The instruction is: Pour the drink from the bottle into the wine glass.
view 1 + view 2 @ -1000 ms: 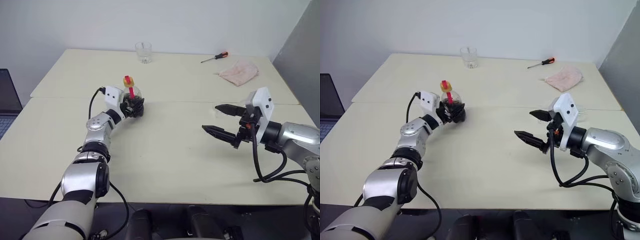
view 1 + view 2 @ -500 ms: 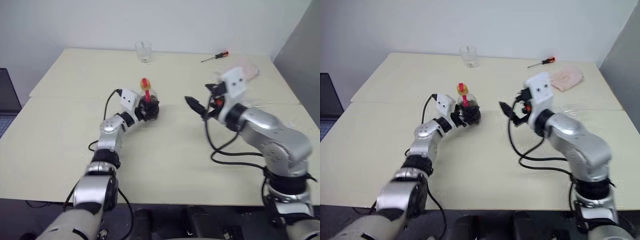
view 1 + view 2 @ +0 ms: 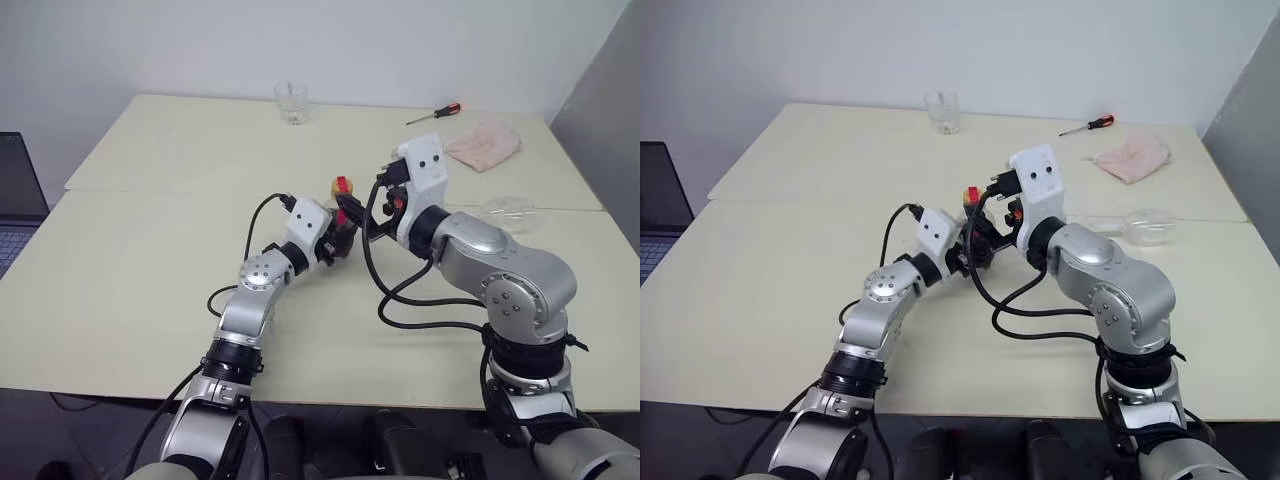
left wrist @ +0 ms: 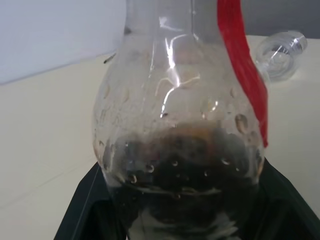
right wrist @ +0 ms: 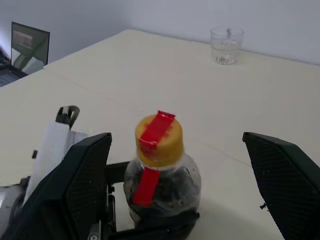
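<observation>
Left gripper: its black fingers are clamped on the lower body of the bottle, one on each side, holding it upright above the bench. The bottle is the reference point for what follows. The drink, dark brown, fills only the bottom part of the bottle; droplets cling to the clear wall above it. A red strip runs up the side and over the yellow cap.

Right gripper: fingers spread wide, one on each side of the bottle's cap and neck, touching neither and holding nothing.

Wine glass: lying on its side on the bench, well apart from the bottle, on the robot's right of it.

Tumbler: upright at the far edge of the bench, well beyond the bottle. Screwdriver and pink cloth: beyond the bottle, to the right. Laptop: off the bench's left edge, far from the bottle.
</observation>
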Tool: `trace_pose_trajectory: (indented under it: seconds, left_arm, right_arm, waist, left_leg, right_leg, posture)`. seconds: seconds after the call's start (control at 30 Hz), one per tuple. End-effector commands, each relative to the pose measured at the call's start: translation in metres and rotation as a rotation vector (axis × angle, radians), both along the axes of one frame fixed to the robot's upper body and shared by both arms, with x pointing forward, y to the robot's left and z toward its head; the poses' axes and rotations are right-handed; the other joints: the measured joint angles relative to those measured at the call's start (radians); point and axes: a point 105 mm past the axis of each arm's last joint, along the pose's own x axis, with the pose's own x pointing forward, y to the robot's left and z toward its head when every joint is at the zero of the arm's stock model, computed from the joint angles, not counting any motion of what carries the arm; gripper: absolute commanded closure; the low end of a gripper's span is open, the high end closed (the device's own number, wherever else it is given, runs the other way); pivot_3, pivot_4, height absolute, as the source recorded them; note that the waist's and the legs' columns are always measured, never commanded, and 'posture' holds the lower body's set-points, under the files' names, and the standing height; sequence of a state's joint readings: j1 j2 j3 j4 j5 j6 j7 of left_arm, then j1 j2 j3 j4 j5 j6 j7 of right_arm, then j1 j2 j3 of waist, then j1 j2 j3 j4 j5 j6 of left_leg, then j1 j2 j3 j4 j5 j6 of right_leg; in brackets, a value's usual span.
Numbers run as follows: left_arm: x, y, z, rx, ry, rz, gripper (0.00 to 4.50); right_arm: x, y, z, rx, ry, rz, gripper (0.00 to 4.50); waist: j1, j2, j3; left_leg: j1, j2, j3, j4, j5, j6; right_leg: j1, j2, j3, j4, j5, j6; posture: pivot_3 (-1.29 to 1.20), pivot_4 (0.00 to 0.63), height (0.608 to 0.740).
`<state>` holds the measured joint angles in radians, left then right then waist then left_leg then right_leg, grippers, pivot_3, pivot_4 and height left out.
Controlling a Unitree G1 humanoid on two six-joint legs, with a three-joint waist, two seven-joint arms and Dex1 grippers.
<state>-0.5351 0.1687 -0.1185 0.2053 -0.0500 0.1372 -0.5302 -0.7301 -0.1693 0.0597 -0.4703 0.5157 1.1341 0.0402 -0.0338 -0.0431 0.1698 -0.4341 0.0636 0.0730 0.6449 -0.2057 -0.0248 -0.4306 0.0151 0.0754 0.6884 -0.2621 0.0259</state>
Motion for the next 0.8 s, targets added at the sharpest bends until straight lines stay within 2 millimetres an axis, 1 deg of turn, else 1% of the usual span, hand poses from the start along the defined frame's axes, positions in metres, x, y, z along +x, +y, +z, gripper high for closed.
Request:
trace_pose_trajectory:
  seconds: [0.03, 0.07, 0.17, 0.43, 0.53, 0.6, 0.67, 0.8]
  left_arm:
    - [-0.003, -0.007, 0.023, -0.024, -0.086, -0.007, 2.26]
    - [-0.003, -0.008, 0.023, -0.025, -0.087, -0.007, 2.26]
    - [-0.004, -0.011, 0.024, -0.033, -0.094, -0.006, 2.26]
    - [-0.005, -0.015, 0.028, -0.039, -0.113, 0.012, 2.27]
    - [-0.007, -0.019, 0.029, -0.053, -0.11, -0.001, 2.27]
    - [-0.012, -0.024, 0.03, -0.072, -0.099, -0.044, 2.27]
    - [-0.019, -0.028, 0.03, -0.094, -0.073, -0.112, 2.27]
    - [-0.031, -0.024, 0.03, -0.102, -0.034, -0.222, 2.27]
  right_arm:
    - [0.001, 0.001, 0.017, 0.037, -0.052, -0.013, 0.0]
    - [0.002, 0.001, 0.017, 0.035, -0.05, -0.015, 0.0]
    - [0.004, 0.002, 0.013, 0.025, -0.039, -0.024, 0.58]
    - [0.005, 0.004, 0.009, 0.023, -0.025, -0.03, 0.58]
    - [0.004, 0.007, 0.008, 0.023, -0.02, -0.027, 0.58]
    - [0.004, 0.006, 0.008, 0.023, -0.02, -0.024, 0.58]
    - [0.002, 0.0, 0.01, 0.019, -0.028, -0.015, 0.58]
    - [-0.005, -0.021, 0.017, 0.01, -0.056, 0.011, 0.58]
  waist:
    - [0.0, 0.0, 0.0]
    - [0.0, 0.0, 0.0]
    - [0.0, 0.0, 0.0]
    - [0.001, 0.0, 0.0]
    - [0.001, 0.0, 0.0]
    - [0.001, 0.0, 0.0]
    - [0.001, 0.0, 0.0]
    - [0.001, 0.0, 0.0]
  left_leg:
    - [0.0, 0.0, -0.001, 0.0, 0.0, 0.0]
    - [0.0, 0.0, -0.003, 0.0, 0.0, 0.0]
    - [0.0, 0.0, -0.005, 0.0, 0.0, 0.0]
    - [0.0, -0.001, -0.011, 0.0, 0.0, 0.0]
    - [0.0, -0.001, -0.012, 0.0, 0.0, 0.0]
    - [0.0, -0.001, -0.013, 0.0, 0.0, 0.0]
    - [0.0, -0.001, -0.013, 0.0, 0.0, 0.0]
    - [0.0, 0.0, -0.013, 0.0, 0.0, 0.0]
  right_leg:
    - [0.0, 0.0, -0.001, 0.0, 0.0, 0.0]
    - [0.0, 0.0, -0.002, 0.0, 0.0, 0.0]
    - [0.002, 0.0, -0.004, 0.0, 0.0, 0.0]
    - [0.004, 0.0, -0.006, -0.002, 0.0, 0.0]
    - [0.005, 0.0, -0.007, -0.002, 0.0, 0.0]
    - [0.005, 0.0, -0.007, -0.003, 0.0, 0.0]
    - [0.005, 0.0, -0.007, -0.003, 0.0, 0.0]
    - [0.007, 0.0, -0.009, -0.005, 0.0, 0.0]
  posture:
    - [0.0, 0.15, 0.74]
    - [0.0, 0.15, 0.74]
    - [0.0, 0.15, 0.74]
    - [0.0, 0.15, 0.74]
    - [0.0, 0.15, 0.74]
    - [0.0, 0.15, 0.74]
    - [0.0, 0.15, 0.74]
    - [0.0, 0.15, 0.74]
